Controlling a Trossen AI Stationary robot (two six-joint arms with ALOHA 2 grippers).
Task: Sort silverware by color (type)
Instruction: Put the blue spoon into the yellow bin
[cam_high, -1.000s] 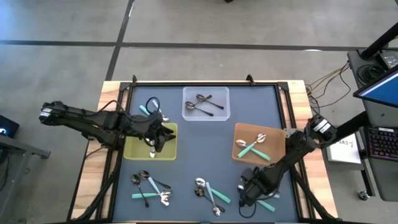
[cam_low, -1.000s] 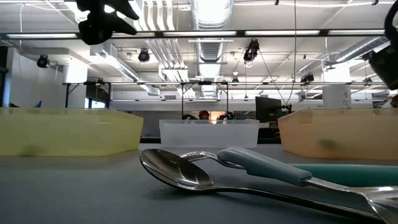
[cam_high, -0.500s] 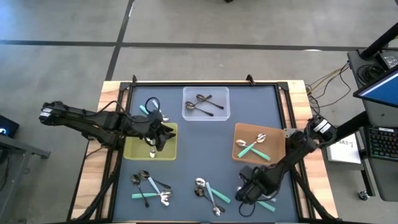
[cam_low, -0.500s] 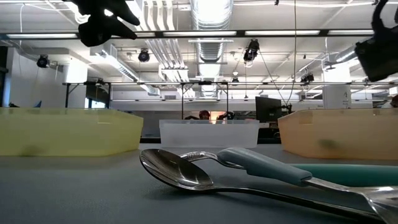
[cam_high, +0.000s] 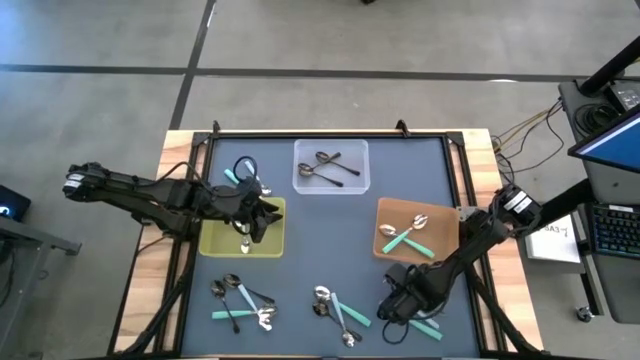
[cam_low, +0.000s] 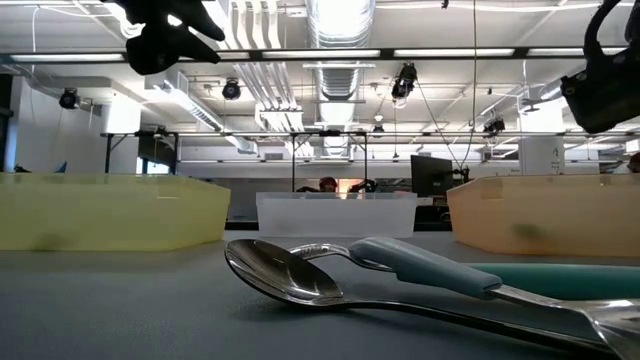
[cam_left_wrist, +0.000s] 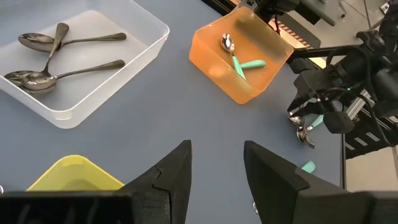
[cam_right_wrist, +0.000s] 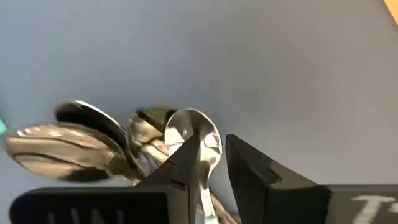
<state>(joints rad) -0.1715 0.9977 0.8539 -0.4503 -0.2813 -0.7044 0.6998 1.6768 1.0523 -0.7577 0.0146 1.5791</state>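
Note:
My right gripper (cam_high: 392, 306) hangs near the table's near edge, right of centre, slightly open and holding nothing, just over a pile of spoons. My left gripper (cam_left_wrist: 216, 163) is open and holds nothing; it hovers over the yellow tray (cam_high: 225, 240), where one spoon (cam_high: 245, 241) lies. Dark metal spoons (cam_high: 333, 168) lie in the clear tray (cam_high: 303, 183). Teal-handled pieces (cam_high: 405, 238) lie in the orange-brown tray (cam_high: 445, 235). Two mixed piles (cam_high: 240, 300) (cam_high: 337, 310) lie flat on the mat near the near edge. A pale-blue-handled spoon (cam_low: 300, 275) fills the low view. My right gripper has nothing between its two fingers. The fingers point down over the spoons. Seen from the left wrist, the spoons lie below the fingers.
Another teal-handled piece (cam_high: 430, 330) lies on the mat just right of my right gripper. A pale-blue-handled utensil (cam_high: 245, 177) lies beyond the yellow tray. Black rails frame the mat. Bare mat stretches between the three trays and the piles.
My right gripper has moved a short way toward the table's left, still holding nothing. My left arm has kept still.

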